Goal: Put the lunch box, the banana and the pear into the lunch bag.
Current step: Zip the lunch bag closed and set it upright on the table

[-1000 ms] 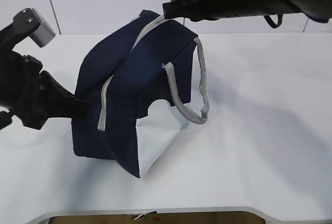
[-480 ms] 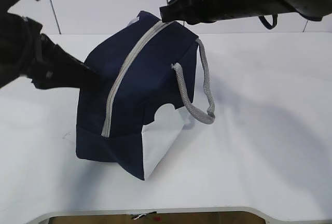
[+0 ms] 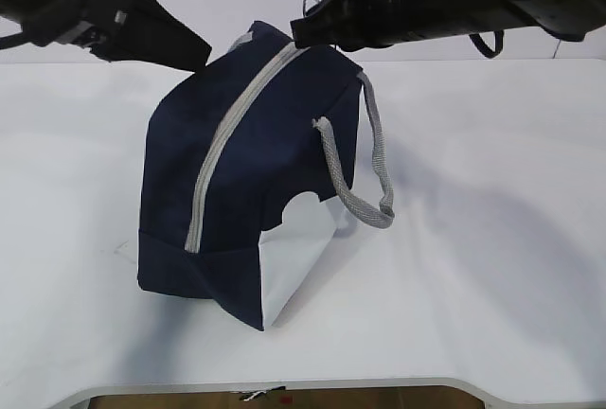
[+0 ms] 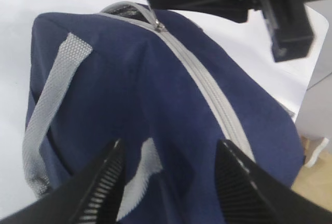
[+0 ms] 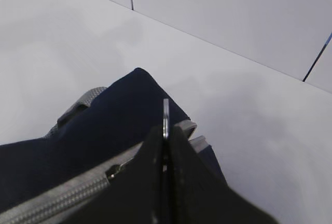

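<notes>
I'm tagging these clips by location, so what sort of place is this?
Probably a robotics lab bench, not a kitchen: a bare white table against plain white wall panels, with only a navy lunch bag set out.

A white table [image 3: 492, 239] carries the navy lunch bag [image 3: 256, 172] (zipper closed), standing left of centre, around nine o'clock.

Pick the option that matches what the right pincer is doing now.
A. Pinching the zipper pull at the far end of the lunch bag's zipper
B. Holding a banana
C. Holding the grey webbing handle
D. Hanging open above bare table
A: the right pincer is shut on the thin metal zipper pull at the far end of the lunch bag, whose grey zipper runs closed.
</notes>
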`<state>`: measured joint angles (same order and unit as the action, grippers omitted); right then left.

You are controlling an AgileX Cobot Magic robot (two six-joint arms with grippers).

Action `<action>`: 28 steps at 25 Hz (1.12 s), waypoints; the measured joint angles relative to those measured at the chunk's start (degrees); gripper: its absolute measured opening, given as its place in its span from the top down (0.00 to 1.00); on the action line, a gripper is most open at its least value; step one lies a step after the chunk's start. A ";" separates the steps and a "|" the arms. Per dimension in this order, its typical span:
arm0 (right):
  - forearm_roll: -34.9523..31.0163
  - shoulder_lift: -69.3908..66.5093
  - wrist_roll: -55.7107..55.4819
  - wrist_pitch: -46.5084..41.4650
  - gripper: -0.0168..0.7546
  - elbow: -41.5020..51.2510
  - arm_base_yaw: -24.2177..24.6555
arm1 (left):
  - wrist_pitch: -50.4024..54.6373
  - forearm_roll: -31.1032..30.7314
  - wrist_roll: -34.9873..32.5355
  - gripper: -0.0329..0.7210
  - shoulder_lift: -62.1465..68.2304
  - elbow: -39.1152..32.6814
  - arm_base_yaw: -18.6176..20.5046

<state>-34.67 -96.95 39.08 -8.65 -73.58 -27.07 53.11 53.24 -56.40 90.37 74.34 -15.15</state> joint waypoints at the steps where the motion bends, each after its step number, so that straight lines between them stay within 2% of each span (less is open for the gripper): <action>1: 0.00 0.00 0.00 0.00 0.96 0.00 0.00 | 0.78 0.00 0.63 0.40 1.35 1.41 0.00; 8: 0.00 0.00 0.10 0.00 0.96 0.00 0.00 | 6.11 0.66 3.24 0.42 8.55 7.94 0.00; 11: 0.00 -0.04 0.10 0.00 0.96 0.00 0.00 | 7.29 0.88 4.30 0.48 10.28 9.10 0.00; 17: 0.00 -1.08 0.10 -0.47 0.96 0.00 0.10 | 8.67 1.25 6.12 0.52 12.27 9.31 0.00; 19: 0.00 -1.07 0.10 -0.47 0.96 0.00 0.10 | 8.93 1.25 6.25 0.57 12.41 9.31 0.00; 22: 0.00 -1.07 0.10 -0.47 0.96 0.00 0.10 | 9.94 0.89 6.37 0.79 12.41 9.39 0.00; 24: 0.00 -1.07 0.10 -0.66 0.96 0.00 0.10 | 10.30 0.04 6.37 0.89 12.41 9.39 0.00; 28: 0.00 -1.07 0.10 -2.55 0.96 -0.69 0.10 | 12.10 -2.43 6.39 0.92 12.41 10.37 0.00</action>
<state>-34.67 -98.02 39.18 -11.21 -74.26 -26.97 65.21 50.81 -50.00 102.77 84.71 -15.15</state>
